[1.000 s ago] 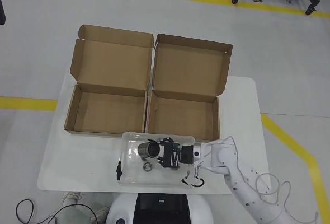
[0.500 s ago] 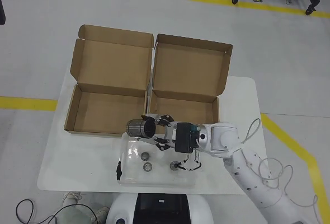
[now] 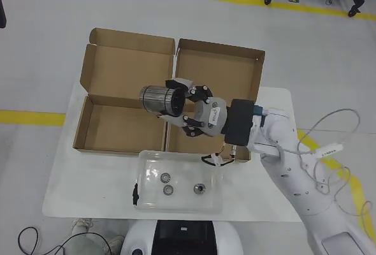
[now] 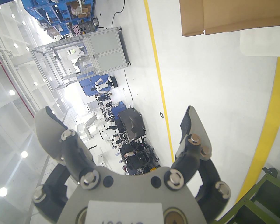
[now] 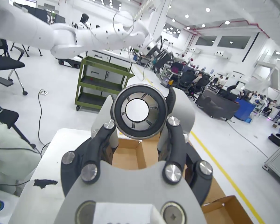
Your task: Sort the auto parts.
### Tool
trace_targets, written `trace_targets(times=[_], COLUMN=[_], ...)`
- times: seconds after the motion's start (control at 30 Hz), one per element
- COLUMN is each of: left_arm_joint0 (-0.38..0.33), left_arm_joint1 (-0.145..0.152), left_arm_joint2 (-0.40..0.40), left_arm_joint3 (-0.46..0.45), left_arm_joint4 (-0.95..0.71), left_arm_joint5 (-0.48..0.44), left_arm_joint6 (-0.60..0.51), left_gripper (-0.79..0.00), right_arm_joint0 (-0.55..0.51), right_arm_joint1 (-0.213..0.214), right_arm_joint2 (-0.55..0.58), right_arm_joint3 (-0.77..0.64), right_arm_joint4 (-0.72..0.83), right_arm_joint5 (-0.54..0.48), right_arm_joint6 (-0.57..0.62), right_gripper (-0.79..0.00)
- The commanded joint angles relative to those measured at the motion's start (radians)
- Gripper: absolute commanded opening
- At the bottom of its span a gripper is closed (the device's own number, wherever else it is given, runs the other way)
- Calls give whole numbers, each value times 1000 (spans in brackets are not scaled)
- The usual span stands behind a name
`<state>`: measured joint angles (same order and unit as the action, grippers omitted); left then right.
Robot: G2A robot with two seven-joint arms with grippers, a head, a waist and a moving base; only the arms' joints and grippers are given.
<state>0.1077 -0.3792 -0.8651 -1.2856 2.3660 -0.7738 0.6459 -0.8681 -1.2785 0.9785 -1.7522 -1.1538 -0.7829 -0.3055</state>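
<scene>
1. Steel sleeve (image 3: 155,100) hangs over the left cardboard box (image 3: 121,127), beside the seam; you see the right gripper (image 3: 175,101) clamped on it.
2. Left gripper (image 4: 117,120): fingers spread wide apart.
3. Right wrist: fingers pinch the sleeve's sides.

**Fig.** Top cam: overhead, facing down at table (image 3: 79,185). Wrist cams: face out into hall (image 5: 224,54); all 3 share boxes (image 3: 121,127).

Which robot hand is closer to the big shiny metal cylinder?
Right. The right gripper is clamped around the metal cylinder; the left gripper is open, empty, apart from it, facing out across the hall.
</scene>
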Motion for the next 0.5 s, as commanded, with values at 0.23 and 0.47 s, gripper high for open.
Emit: trace_targets(times=[0.23, 0.47], left_arm_joint0=[0, 0], left_arm_joint1=[0, 0], left_arm_joint2=[0, 0], left_arm_joint3=[0, 0], left_arm_joint4=[0, 0], left_arm_joint5=[0, 0], left_arm_joint6=[0, 0], left_gripper=[0, 0], right_arm_joint0=[-9, -47], right_arm_joint1=[-7, -7], right_arm_joint2=[43, 41], right_arm_joint3=[34, 49], right_arm_joint4=[-9, -69], right_arm_joint5=[19, 22], right_arm_joint6=[-206, -265], right_gripper=[-785, -785])
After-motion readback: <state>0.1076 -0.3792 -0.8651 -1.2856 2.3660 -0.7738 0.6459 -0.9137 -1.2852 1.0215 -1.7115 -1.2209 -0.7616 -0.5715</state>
